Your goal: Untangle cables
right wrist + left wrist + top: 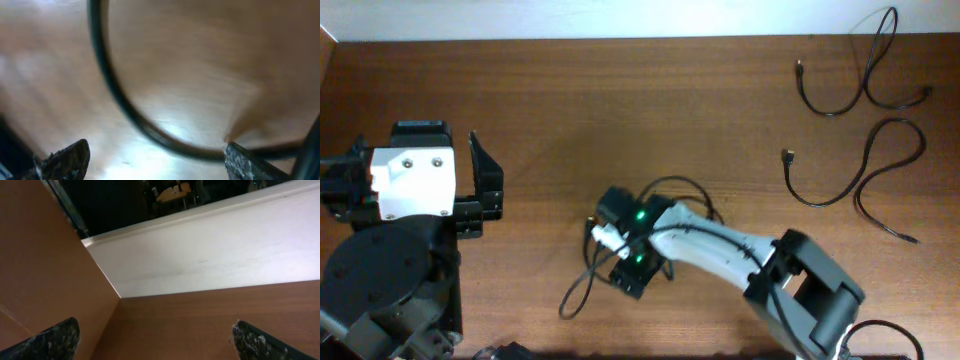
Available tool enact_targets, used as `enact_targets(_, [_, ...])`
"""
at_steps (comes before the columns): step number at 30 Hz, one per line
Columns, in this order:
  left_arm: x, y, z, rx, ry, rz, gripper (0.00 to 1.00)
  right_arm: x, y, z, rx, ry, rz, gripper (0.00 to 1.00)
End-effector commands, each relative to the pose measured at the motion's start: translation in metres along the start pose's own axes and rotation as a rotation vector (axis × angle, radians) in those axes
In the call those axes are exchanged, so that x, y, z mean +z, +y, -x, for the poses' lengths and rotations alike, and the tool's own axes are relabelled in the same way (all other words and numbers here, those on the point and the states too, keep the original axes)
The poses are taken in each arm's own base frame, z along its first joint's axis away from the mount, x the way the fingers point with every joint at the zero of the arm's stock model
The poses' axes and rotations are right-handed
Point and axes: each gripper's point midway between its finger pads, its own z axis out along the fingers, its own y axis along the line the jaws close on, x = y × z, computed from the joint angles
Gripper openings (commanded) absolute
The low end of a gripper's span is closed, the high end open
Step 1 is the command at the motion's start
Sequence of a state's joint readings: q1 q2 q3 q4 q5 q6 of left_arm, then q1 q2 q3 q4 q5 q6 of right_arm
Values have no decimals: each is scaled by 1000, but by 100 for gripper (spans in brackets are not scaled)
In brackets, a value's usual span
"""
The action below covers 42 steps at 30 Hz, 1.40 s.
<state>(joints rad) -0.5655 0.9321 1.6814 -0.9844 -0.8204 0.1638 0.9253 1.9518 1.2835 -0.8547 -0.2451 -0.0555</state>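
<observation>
A loose tangle of cables [577, 293] lies at the table's middle, with a loop behind the right wrist and a tail trailing toward the front. My right gripper [606, 240] hovers low over this tangle, jaws wide open. In the right wrist view one black cable [102, 45] curves across the wood and passes by the right fingertip [245, 162], while the right gripper [157, 160] grips nothing. Two separate cables [865, 75] [865, 175] lie spread at the far right. My left gripper [490, 190] [155, 340] stands open and empty at the left, away from all the cables.
The left arm's base [390, 270] fills the front left corner. The right arm [800, 290] reaches in from the front right. A thicker black arm cable [890, 330] loops at the front right edge. A pale wall [210, 250] runs along the table's far edge.
</observation>
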Motion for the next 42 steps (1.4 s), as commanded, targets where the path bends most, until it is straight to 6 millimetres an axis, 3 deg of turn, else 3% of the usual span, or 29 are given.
enact_targets(1, [-2, 5, 2, 0, -6, 15, 99, 3, 29, -1, -17, 3, 18, 86])
enact_targets(5, [-2, 5, 2, 0, -6, 14, 99, 6, 42, 1, -48, -1, 21, 90])
enact_targets(9, [-2, 3, 2, 1, -7, 3, 99, 5, 42, 21, -68, -83, 22, 98])
enact_targets(24, [-2, -3, 3, 1, -13, -30, 99, 3, 63, 45, -144, -179, 24, 97])
enact_targets(25, [-2, -3, 3, 1, -13, -30, 99, 5, 62, 44, -143, -173, 22, 84])
enact_targets(26, [-2, -3, 3, 1, -13, -30, 99, 9, 60, 44, -140, -165, 13, 44])
enact_targets(27, [-2, -3, 3, 1, -13, -30, 99, 14, 57, 42, -136, -152, 6, 24])
enact_targets(28, [-2, -3, 3, 2, -12, -30, 99, 19, 56, 40, -131, -137, 6, 23])
enact_targets(29, [-2, -3, 3, 3, -11, -31, 99, 25, 54, 38, -124, -122, 5, 4])
enact_targets(33, [-2, -3, 2, 4, -11, -31, 99, 27, 52, 39, -123, -122, -2, 4])
enact_targets(35, [-2, -3, 2, 4, -11, -31, 99, 22, 33, 40, -70, -128, -51, 4])
enact_targets(36, [-2, -3, 2, 4, -11, -31, 99, 15, 24, 40, -34, -134, -53, 4])
enact_targets(38, [-2, -3, 2, 4, -11, -31, 99, -28, -17, 37, 98, -186, -76, 4])
enact_targets(41, [-2, -10, 4, 4, -18, -71, 99, -133, -70, 21, 221, -373, -266, 4])
enact_targets(42, [-2, -11, 4, 4, -18, -75, 99, -178, -83, 9, 259, -471, -344, 4])
